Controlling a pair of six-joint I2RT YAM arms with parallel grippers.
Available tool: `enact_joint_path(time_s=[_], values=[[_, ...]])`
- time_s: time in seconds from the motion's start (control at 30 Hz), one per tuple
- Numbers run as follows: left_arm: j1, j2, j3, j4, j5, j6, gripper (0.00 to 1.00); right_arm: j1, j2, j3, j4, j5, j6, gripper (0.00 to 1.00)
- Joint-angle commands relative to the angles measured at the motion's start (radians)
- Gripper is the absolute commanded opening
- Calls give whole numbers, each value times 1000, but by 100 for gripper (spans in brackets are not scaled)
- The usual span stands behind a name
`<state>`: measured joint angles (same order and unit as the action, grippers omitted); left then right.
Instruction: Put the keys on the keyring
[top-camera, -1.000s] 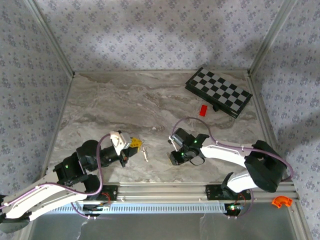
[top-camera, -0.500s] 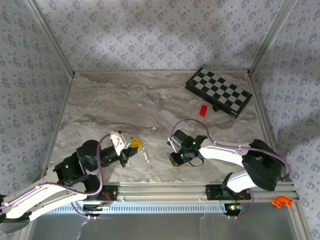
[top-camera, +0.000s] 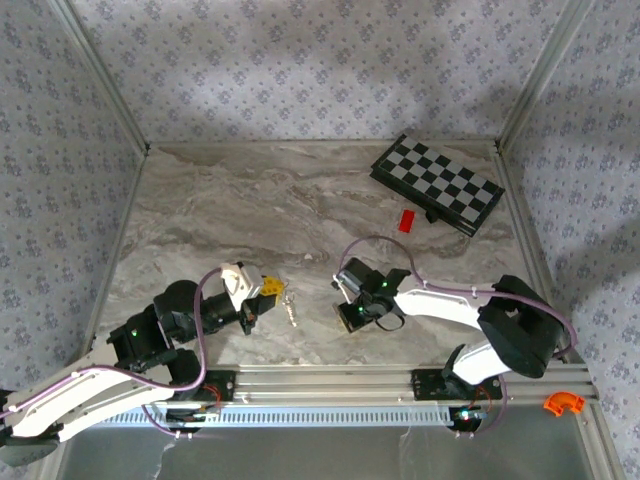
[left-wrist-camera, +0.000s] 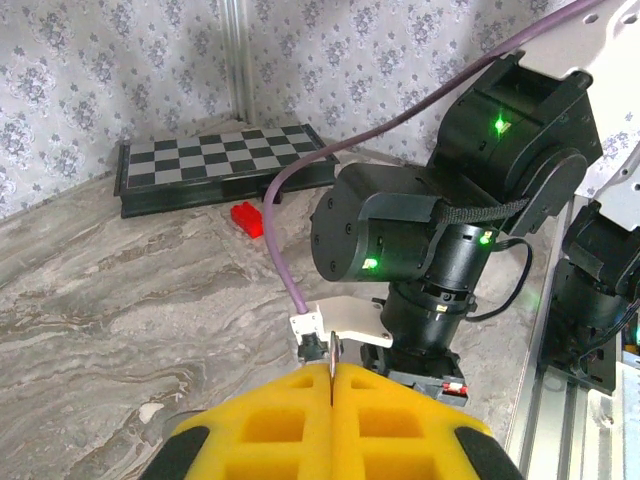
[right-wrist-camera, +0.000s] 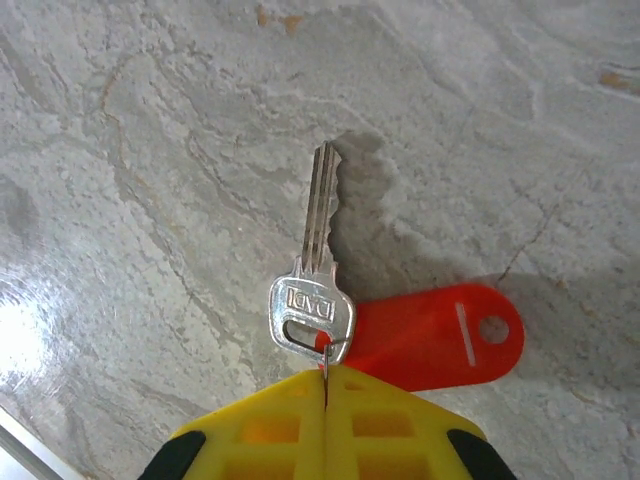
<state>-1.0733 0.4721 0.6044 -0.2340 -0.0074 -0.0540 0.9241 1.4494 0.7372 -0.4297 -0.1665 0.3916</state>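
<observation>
Bare marble table (top-camera: 250, 210) across the middle and left, chessboard (top-camera: 437, 183) and red block (top-camera: 406, 220) crowding far right corner

Grey floral wallpaper walls (top-camera: 300, 60); marble tabletop (top-camera: 250, 210).

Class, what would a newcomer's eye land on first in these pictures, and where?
The checkerboard in the table's far right corner stands out first, a small red block beside it. Close up, a silver key and red tag lie on the marble, their ring pinched in the right gripper's shut yellow tips.
</observation>
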Motion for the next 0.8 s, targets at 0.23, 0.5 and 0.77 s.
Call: enact_joint_path(time_s=[0.23, 0.5, 0.77], values=[[9, -13, 1, 59, 27, -9, 0, 24, 57, 166, -484, 26, 4, 0], [9, -22, -5, 65, 28, -9, 0, 20, 145, 188, -552, -43, -19, 0], [9, -20, -6, 65, 27, -9, 0, 12, 181, 182, -518, -42, -36, 0]])
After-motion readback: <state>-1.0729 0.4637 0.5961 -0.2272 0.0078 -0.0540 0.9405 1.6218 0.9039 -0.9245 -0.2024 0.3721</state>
